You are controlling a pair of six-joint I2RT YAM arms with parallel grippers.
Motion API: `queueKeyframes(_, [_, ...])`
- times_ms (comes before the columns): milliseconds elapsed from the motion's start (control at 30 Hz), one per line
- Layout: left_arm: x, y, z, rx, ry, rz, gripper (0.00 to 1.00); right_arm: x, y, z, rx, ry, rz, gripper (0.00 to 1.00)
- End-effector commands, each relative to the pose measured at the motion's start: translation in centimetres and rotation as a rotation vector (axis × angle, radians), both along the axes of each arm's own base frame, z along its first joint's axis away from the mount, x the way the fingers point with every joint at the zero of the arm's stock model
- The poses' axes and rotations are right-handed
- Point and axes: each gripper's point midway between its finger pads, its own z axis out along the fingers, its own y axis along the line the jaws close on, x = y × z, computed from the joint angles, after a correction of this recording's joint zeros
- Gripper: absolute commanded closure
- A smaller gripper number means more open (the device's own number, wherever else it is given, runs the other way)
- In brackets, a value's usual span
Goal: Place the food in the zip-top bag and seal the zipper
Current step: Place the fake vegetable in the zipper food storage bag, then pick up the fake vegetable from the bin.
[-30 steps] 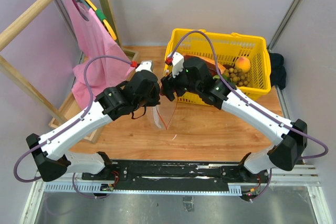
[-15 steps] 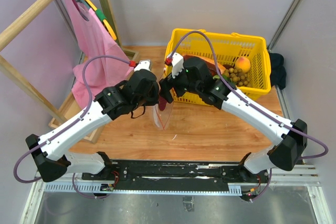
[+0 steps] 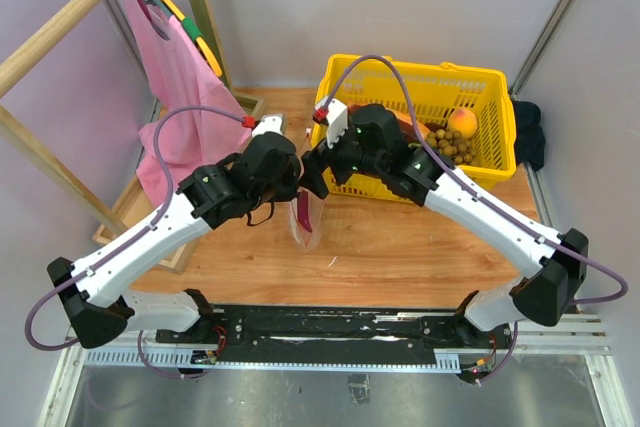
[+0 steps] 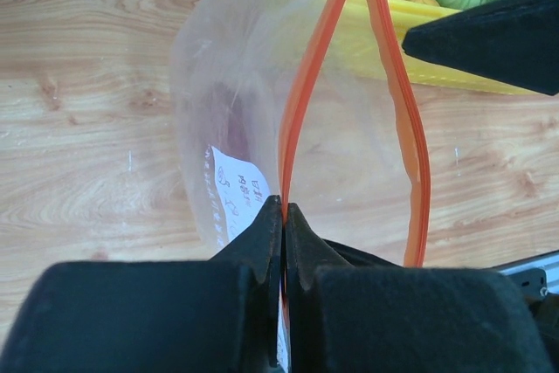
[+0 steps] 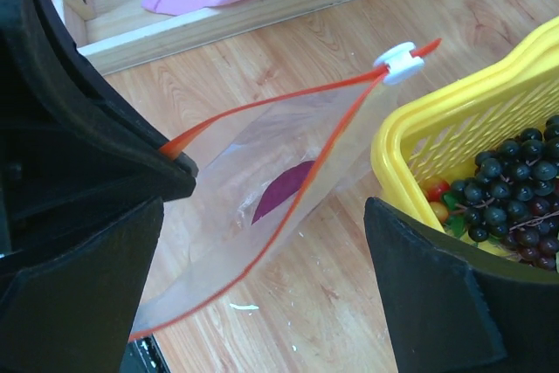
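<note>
**Bag held at the basket's edge, one piece inside**

The wooden table (image 3: pixel 400 247) showed bare boards on the near side of the bag (image 3: pixel 308 222), which hung just beside the yellow basket (image 3: pixel 500 137). From above, both wrists covered the bag's mouth, so we could not read it there. The left gripper (image 4: pixel 284 216) was pinched tight on the zipper (image 4: pixel 301 120), whose near end vanished between the jaws. The two red strips bowed apart, leaving the mouth open. A purple piece (image 5: pixel 281 191) lay inside, only a blur through the plastic beside a paper label (image 4: pixel 240 194). The right gripper (image 5: pixel 272 216) was spread wide over the mouth, holding nothing. The white slider (image 5: pixel 398 60) sat at the far end. The peach (image 3: pixel 461 122) and tan balls (image 3: pixel 452 145) sat in the basket with dark grapes (image 5: pixel 515 181), partly cut off.
</note>
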Motion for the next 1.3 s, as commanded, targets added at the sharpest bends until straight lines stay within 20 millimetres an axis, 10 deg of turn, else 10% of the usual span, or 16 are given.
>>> queueKeyframes(0, [-0.1, 1.7, 1.2, 0.004, -0.031, 0.049, 0.99, -0.6, -1.3, 3.3, 0.046, -0.016, 0.032, 0.01])
queueKeyframes(433, [-0.1, 2.8, 1.0, 0.04, -0.034, 0.078, 1.0, 5.6, -9.7, 5.4, -0.005, -0.05, -0.177, 0.0])
queueKeyframes(833, [-0.1, 2.8, 0.7, 0.05, -0.032, 0.071, 1.0, 13.0, -15.9, -1.8, -0.219, 0.131, -0.344, 0.0])
queueKeyframes(1267, [0.2, 2.6, 0.6, 0.057, -0.036, 0.062, 1.0, 15.9, -18.6, -14.9, -0.522, 0.424, -0.386, 0.2])
